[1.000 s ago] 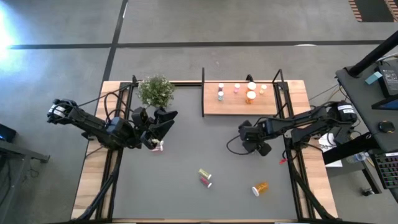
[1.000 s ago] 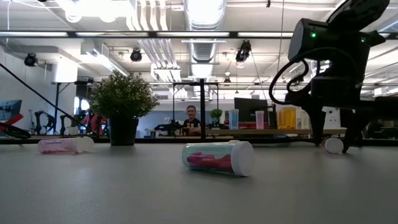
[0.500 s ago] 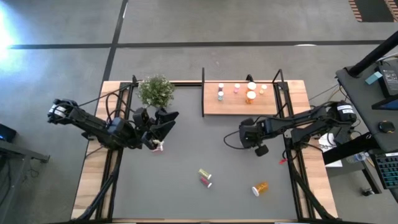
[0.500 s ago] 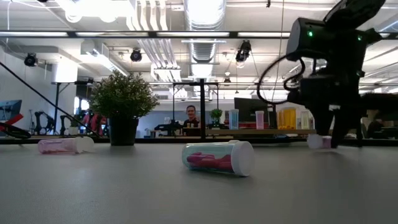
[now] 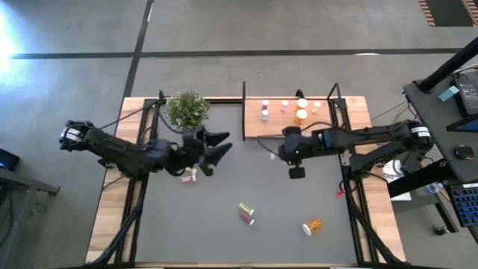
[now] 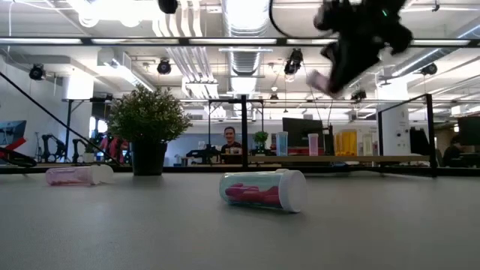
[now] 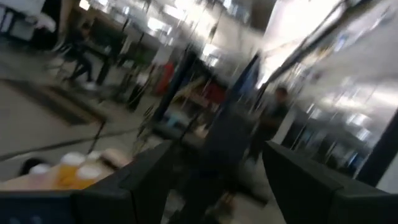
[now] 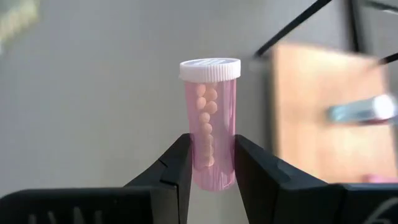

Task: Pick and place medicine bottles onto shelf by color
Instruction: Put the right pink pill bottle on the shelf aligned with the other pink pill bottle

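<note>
The right gripper (image 8: 209,163) clamps a translucent pink medicine bottle with a white cap (image 8: 209,112), raised off the table just in front of the light wooden shelf with black posts (image 5: 287,123) (several small bottles stand on it). The left gripper (image 5: 216,146), fingers spread, hovers near the green bushy plant (image 5: 187,108), well apart from the shelf.

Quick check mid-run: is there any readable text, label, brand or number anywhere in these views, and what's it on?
None can be read.
Pink bottle held in the right gripper: no label, only pills showing through.
Bottles on the shelf: too small to show any print.
Pink bottle lying on the table: no legible print.
Room behind: no sign or screen is readable.
</note>
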